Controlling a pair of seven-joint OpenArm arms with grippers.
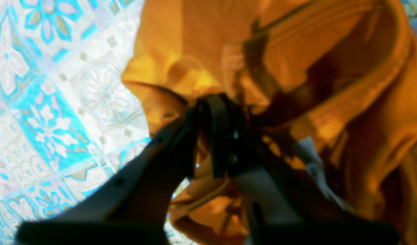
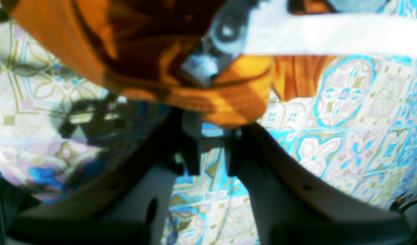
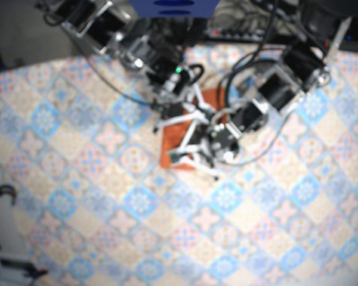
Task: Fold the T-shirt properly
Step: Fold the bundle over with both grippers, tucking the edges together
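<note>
Orange T-shirt: bunched at far centre, mid-fold.
Left gripper: pinched onto the T-shirt.
Right gripper: part shut, holding the T-shirt edge.
Next: right likely keeps its own grip.

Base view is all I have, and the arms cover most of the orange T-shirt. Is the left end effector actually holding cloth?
Observer: Yes. The left wrist view shows the left end effector shut on a bunched fold of the T-shirt.
Operator: And the right one?
Observer: The right end effector is part shut. The T-shirt's edge is in its gap.
Operator: Where is the shirt relative to it?
Observer: In the right wrist view the shirt's edge is held between the fingertips.
</note>
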